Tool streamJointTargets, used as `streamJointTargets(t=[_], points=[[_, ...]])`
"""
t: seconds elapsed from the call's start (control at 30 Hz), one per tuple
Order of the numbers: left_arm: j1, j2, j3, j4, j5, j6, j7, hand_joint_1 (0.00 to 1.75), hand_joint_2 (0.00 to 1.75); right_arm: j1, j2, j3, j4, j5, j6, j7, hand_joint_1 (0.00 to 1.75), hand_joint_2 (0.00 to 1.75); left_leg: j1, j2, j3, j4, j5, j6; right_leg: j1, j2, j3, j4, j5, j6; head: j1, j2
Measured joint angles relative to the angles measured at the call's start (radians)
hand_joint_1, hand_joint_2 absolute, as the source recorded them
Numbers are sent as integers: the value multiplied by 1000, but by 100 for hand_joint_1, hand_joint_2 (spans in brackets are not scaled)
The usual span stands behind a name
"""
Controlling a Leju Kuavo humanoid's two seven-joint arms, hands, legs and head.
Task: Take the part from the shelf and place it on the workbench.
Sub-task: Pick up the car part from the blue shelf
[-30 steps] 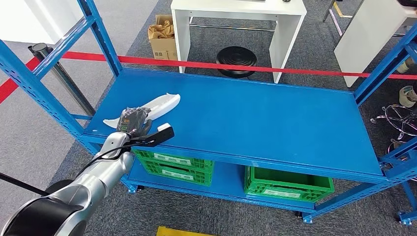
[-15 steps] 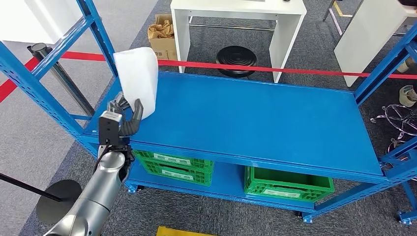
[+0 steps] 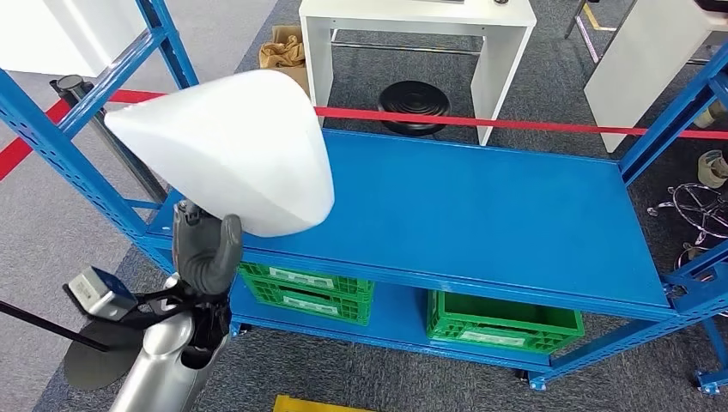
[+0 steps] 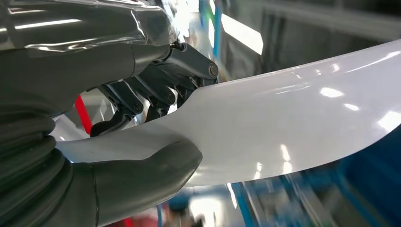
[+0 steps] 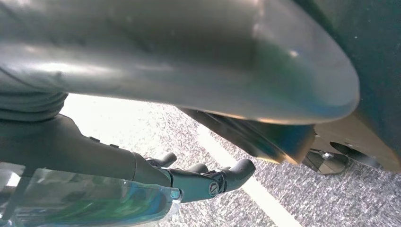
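White and glossy, the curved plastic part (image 3: 232,150) sits clamped in my left hand (image 3: 206,249), lifted clear above the near left corner of the blue shelf (image 3: 464,206). At the wrist I see the thick thumb (image 4: 156,165) pressed on one face of the part (image 4: 293,127) and the darker fingers (image 4: 184,71) on the other. My right hand (image 5: 208,177) hangs over grey carpet, fingers loosely apart, holding nothing. Beyond the left hand, green crates (image 3: 502,322) sit on the lower tier.
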Motion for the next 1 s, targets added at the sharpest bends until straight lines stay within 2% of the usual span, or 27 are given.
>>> streamJointTargets(t=[0.13, 0.33, 0.47, 0.53, 0.6, 0.67, 0.7, 0.73, 0.77, 0.8, 0.87, 0.9, 1.0], points=[[34, 0, -58, -82, 31, -102, 0, 175, 175, -3, 0, -10, 0, -9, -4, 7, 0, 0, -2, 0, 0, 1, -2, 1, -1, 0, 0, -1, 0, 0, 0, 0], [38, 3, -109, -147, 41, -124, 0, 175, 175, -10, 0, -15, 0, -7, -5, 31, 0, 0, -7, 0, 0, 3, -5, 6, -6, 0, 1, -1, 0, 4, 0, 0], [37, 12, -130, -173, 43, -119, 0, 175, 175, -14, 0, -15, 0, -9, -5, 51, 0, 0, -12, 0, 1, 4, -7, 17, -11, 0, 4, -4, 0, 15, 0, 0], [33, 17, -142, -186, 41, -108, 0, 175, 175, -16, -3, -17, 0, -10, -5, 64, 0, 0, -6, 2, 6, -6, 1, 27, -12, 1, 2, 7, -11, 21, 0, 0], [26, 22, -155, -191, 42, -94, 0, 175, 175, -17, -9, -19, 0, -10, -4, 81, 0, 0, 0, 4, 10, -16, 6, 33, -12, 2, -32, 82, -58, 25, 3, 0], [23, 29, -165, -192, 44, -85, 0, 175, 175, -17, -17, -21, 0, -10, -1, 98, 0, 0, 1, 5, 9, -17, 7, 34, -12, 3, -102, 222, -117, 30, 6, 0], [23, 32, -169, -191, 44, -82, 0, 175, 175, -15, -22, -22, 0, -10, 0, 104, 0, 0, 1, 5, 9, -16, 7, 34, -13, 3, -130, 276, -129, 32, 6, 0], [23, 36, -173, -191, 45, -80, 0, 175, 175, -14, -26, -23, 0, -10, 1, 109, 0, 0, 2, 4, 9, -16, 7, 33, -14, 3, -143, 294, -121, 34, 6, 0], [23, 39, -176, -191, 45, -79, 0, 175, 175, -13, -31, -23, 0, -11, 2, 113, 0, 0, 3, 4, 9, -15, 7, 32, -17, 3, -135, 270, -92, 35, 6, 0], [22, 42, -179, -191, 46, -76, 0, 175, 175, -13, -35, -23, 0, -11, 3, 115, 0, 0, 5, 3, 10, -13, 6, 29, -20, 3, -109, 208, -51, 37, 6, 0], [19, 46, -186, -191, 46, -69, 0, 175, 175, -14, -40, -24, 1, -10, 4, 118, 0, 0, 6, 0, 5, -5, 5, 16, -25, 7, -49, 77, 7, 39, 7, 0], [17, 48, -189, -191, 46, -65, 0, 175, 175, -15, -41, -24, 1, -10, 4, 119, 0, 0, 4, -2, 2, -1, 6, 9, -25, 11, -33, 41, 19, 37, 8, 0], [12, 52, -198, -192, 46, -54, 0, 175, 175, -16, -44, -24, 2, -8, 6, 118, 0, 0, 4, -7, -6, 4, 14, -8, -24, 17, -39, 32, 26, 19, 8, 0]])
